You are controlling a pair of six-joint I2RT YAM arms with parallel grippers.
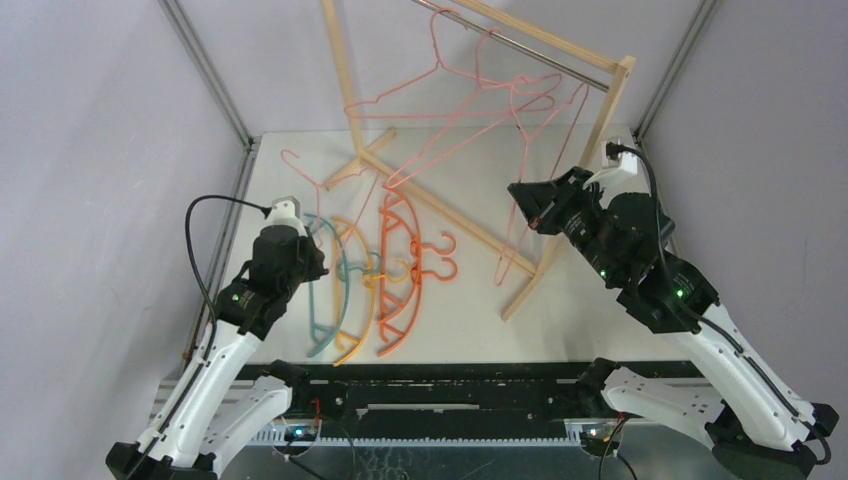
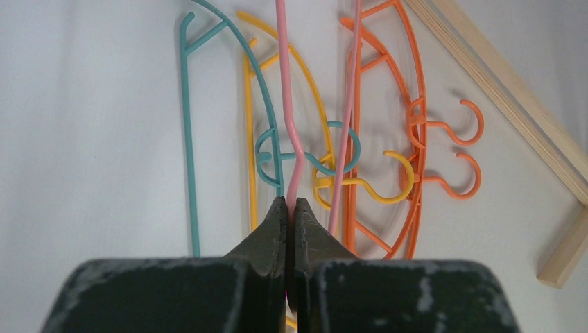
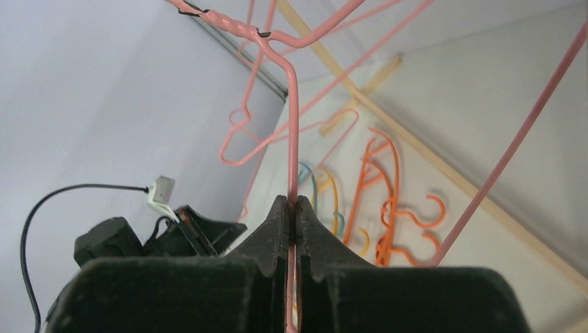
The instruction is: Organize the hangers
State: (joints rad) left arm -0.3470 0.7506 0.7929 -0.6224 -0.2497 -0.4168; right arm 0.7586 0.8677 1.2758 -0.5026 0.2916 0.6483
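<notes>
Pink wire hangers point(image 2: 288, 104) pinched by both end effectors point(image 2: 291, 208).

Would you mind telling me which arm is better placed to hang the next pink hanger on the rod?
Probably the right. Its gripper is shut on a pink wire hanger, raised beside the rack's rod. The left gripper pinches another pink hanger low over the table.

Left wrist view: pink wire hanger point(image 2: 288, 125) runs off the 12 o'clock edge, lower end hidden between the left pincer point(image 2: 292, 208) tips. Teal hanger point(image 2: 188, 139) and orange hangers point(image 2: 409, 132) clipped at top. Wooden rack point(image 2: 513, 97) cut at 3 o'clock. Right wrist view: held pink hanger point(image 3: 292, 139) clipped at 12, its tail visible between the right pincers point(image 3: 292, 208). Top view: rack top cropped at 12.
</notes>
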